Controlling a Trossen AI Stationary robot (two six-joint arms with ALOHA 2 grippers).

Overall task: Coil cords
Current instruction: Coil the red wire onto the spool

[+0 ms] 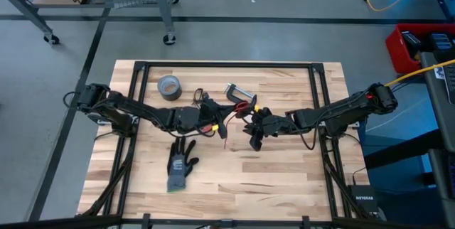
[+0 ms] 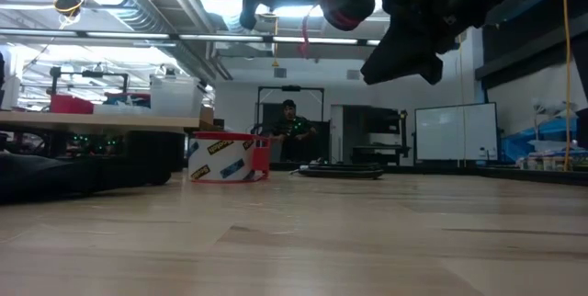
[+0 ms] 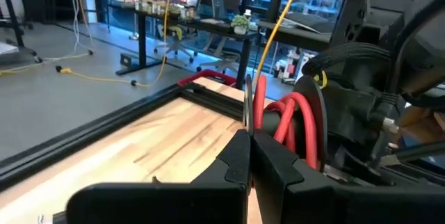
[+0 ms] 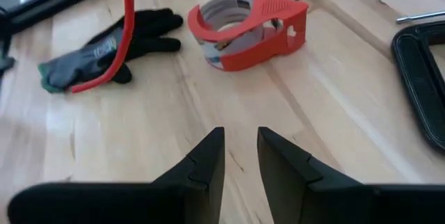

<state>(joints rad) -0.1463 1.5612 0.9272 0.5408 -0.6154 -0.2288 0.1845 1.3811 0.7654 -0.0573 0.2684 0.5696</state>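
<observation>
My left gripper [image 3: 249,147] has its two dark fingers pressed together, pinching the thin rim of the black spool of red flexible cord [image 3: 259,102] at their tips; the cord's loops bunch up just beyond them, hard against the spool's dark far side [image 3: 361,106]. In the high view this gripper [image 1: 213,124] sits raised near the middle of the pale wooden table [image 1: 284,179], and a strand of the red cord [image 1: 222,131] trails down from it.

My right gripper [image 4: 240,144] hangs over bare wood with its fingers parted by a narrow gap, holding and touching nothing. From above it [image 1: 254,141] points toward the left one, close but apart.

Around them: a red plastic tape dispenser holding a pale roll [image 4: 247,29] lies ahead of the right gripper, with a grey-and-black work glove [image 4: 104,46] farther off and the red cord hanging in front of it. A grey duct-tape roll [image 1: 169,86] and a silver clamp [image 1: 238,92] lie toward the table's far edge.
</observation>
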